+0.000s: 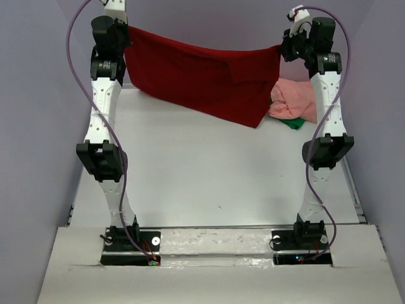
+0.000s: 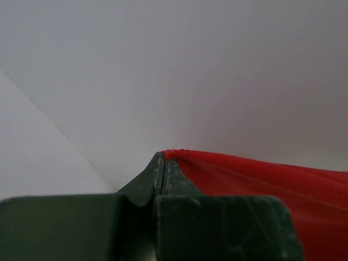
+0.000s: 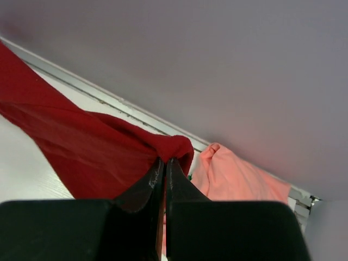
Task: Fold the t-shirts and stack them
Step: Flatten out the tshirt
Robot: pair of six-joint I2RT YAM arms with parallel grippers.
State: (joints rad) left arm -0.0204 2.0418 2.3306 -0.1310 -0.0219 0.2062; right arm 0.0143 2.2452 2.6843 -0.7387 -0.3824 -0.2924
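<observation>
A dark red t-shirt hangs stretched in the air across the back of the table, held at both top corners. My left gripper is shut on its left corner; in the left wrist view the red cloth runs off to the right from the pinched left gripper. My right gripper is shut on the right corner, with the red shirt bunched over the closed right gripper. A salmon pink t-shirt lies crumpled at the back right, also in the right wrist view. Green fabric pokes out beneath it.
The white table stretches between the two arm bases. Grey walls close in on the left, right and back. A metal rail runs along the table's far edge.
</observation>
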